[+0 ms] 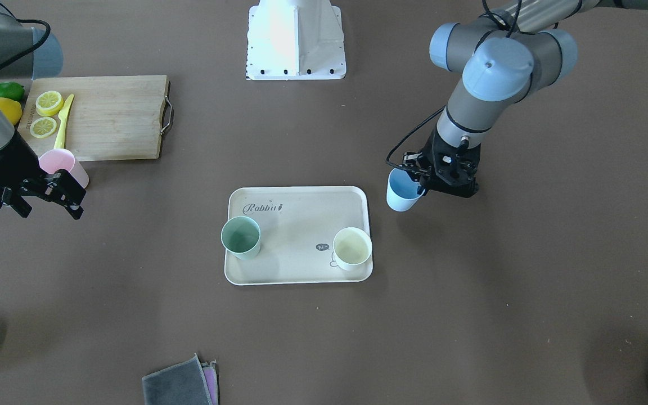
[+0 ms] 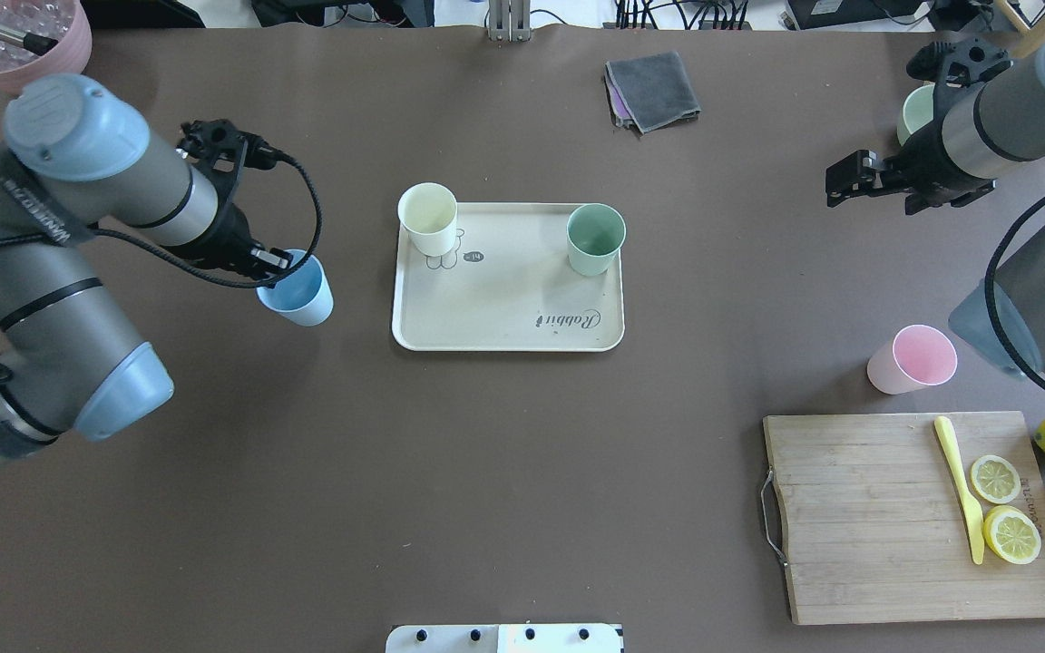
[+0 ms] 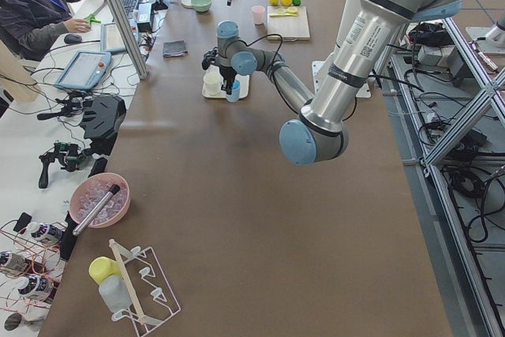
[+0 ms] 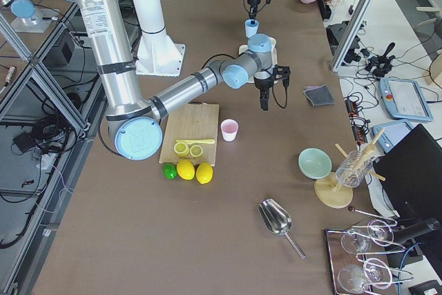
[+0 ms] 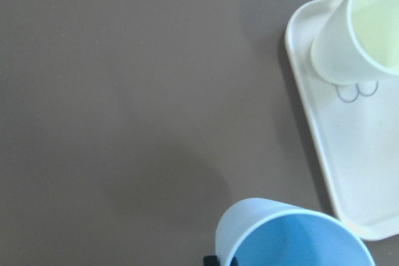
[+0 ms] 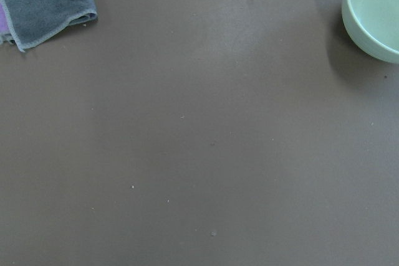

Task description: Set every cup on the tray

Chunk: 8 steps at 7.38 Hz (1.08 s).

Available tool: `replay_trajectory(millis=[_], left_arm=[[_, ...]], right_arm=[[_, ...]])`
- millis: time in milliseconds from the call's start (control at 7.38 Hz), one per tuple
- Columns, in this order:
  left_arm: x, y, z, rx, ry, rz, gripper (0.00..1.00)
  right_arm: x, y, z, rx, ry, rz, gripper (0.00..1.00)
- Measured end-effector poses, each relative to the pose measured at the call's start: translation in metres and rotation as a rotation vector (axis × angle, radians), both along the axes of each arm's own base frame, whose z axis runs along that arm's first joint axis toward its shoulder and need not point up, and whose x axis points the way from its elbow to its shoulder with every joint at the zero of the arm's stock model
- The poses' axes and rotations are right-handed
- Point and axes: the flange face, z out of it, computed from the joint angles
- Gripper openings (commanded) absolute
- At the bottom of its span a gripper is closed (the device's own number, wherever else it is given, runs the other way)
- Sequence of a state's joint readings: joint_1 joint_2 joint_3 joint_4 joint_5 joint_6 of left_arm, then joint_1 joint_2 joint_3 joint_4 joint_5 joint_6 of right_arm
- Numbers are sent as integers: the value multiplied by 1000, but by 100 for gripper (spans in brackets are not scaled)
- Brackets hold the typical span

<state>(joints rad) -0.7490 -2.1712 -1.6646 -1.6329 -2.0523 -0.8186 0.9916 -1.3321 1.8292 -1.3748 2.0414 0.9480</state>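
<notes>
Brown table top (image 2: 486,472), from the robot's side. Nearest, four o'clock: wooden cutting board (image 2: 885,517) by the right edge. Just beyond it, pink cup (image 2: 911,359), upright. Mid-table, well apart from both: tray (image 2: 504,308) with cream cup (image 2: 428,219) and sage green cup (image 2: 595,238) in its far corners. At its nine o'clock, just off the rim, light blue cup (image 2: 297,290), pinched at the lip by left gripper (image 2: 278,266). Farther, two o'clock: right gripper (image 1: 51,212), fingers apart.

The tray (image 2: 504,317) lay in the middle of the counter (image 2: 486,472), with one cup (image 2: 428,218) in its far-left corner and another cup (image 2: 595,238) in its far-right. A third cup (image 2: 297,290) was just beside the tray's left edge; the fourth cup (image 2: 911,359) stood well to the right, just beyond the cutting board (image 2: 885,517).
</notes>
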Motion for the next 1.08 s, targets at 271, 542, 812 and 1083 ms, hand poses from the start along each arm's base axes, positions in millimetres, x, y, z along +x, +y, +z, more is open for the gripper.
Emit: replay_trajectory(millis=[271,542,812,1083], left_arm=[[40,6,-28,-26,8,-12,0],[65,19,-36,-17,34,-26,84],[77,14,-30,34,82,-48,98],[59,-4,-33,74,107,-91,98]], right_arm=[[0,0,1,-1,2,0,100],[0,0,2,-4,4,0,100],[-1,0,3,2,5,-11,100],[7,2,8,8,-3,-46,100]])
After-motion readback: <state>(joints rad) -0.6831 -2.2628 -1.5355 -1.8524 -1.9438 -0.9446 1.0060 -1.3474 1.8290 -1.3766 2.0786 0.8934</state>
